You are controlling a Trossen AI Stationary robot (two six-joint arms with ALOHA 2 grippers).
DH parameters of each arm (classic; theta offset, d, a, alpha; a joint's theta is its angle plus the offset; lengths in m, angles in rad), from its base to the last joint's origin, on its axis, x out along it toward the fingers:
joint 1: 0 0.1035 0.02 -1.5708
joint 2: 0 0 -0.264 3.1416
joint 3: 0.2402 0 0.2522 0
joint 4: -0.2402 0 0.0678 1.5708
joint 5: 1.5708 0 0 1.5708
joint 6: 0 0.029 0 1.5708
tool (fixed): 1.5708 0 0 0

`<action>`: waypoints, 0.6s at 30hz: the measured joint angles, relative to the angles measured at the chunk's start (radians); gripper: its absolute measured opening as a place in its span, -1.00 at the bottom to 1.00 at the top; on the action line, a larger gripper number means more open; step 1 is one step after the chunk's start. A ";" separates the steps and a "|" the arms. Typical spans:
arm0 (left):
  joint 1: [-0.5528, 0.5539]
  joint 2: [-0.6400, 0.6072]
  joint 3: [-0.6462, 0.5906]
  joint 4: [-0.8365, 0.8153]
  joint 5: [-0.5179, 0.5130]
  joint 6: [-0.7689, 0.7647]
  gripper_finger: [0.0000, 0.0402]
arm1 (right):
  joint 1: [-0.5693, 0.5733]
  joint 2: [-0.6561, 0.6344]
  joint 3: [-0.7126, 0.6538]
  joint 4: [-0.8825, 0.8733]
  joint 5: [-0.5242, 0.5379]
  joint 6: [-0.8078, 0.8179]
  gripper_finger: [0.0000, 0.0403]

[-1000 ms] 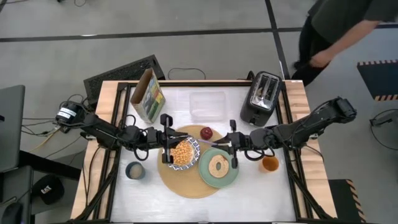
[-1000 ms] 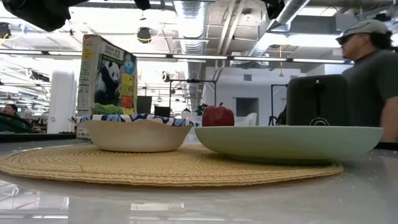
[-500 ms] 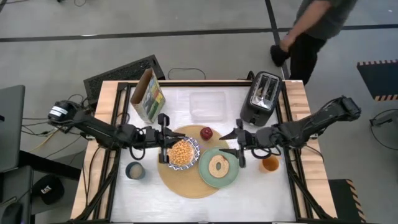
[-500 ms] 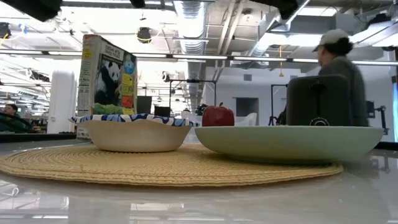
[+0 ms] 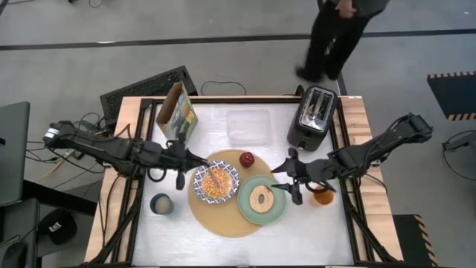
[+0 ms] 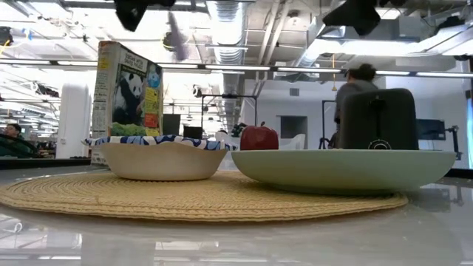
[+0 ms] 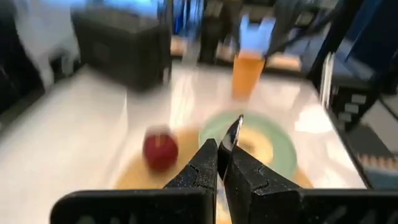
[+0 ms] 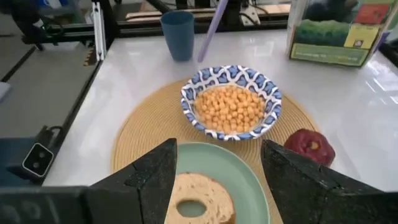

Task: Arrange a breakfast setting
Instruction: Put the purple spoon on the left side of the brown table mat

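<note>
Obs. 1, change: a second ago my right pincer [image 5: 291,179] was pressed together at the spoon's far end, over the gap between bowl and plate. It is now spread wide and has drawn back to the right edge of the pale green plate [image 5: 245,209], holding nothing. My left pincer [image 5: 181,162] has stayed pressed together, pinching the spoon [image 8: 208,32], and has pulled back to the left of the blue-and-white bowl [image 5: 199,179].

Reading: hand-over looks done; the spoon belongs to the left arm alone and is not yet laid down. That seems the one piece left.

Obs. 2, placement: bowl, full of cereal, and plate sit on the round mat [image 5: 223,222]. The bagel half [image 5: 261,198] lies on the plate, and the apple [image 5: 246,158] rests at the mat's far edge. The cereal box [image 5: 177,113] stands at the surface's back left.

Obs. 3, views: the right wrist view shows the spoon's lilac handle slanting up beyond the bowl, clear of it; from overhead I can barely make it out. The low view shows it hanging high above the surface. The left wrist view is blurred, showing only a thin tip past my closed fingers [image 7: 208,163].
</note>
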 joint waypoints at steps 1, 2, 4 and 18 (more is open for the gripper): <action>0.005 -0.003 0.022 -0.080 0.009 -0.043 -1.00 | -0.001 0.008 0.000 0.003 0.000 0.001 0.29; 0.010 -0.006 0.040 -0.151 0.014 -0.085 -1.00 | -0.004 0.014 0.000 0.003 0.000 0.006 0.29; 0.019 -0.011 0.060 -0.271 0.028 -0.164 -1.00 | -0.011 0.029 0.000 -0.004 0.000 0.018 0.29; 0.102 -0.014 -0.001 -0.520 0.183 -0.425 -1.00 | -0.024 0.060 0.000 -0.015 0.000 0.034 0.29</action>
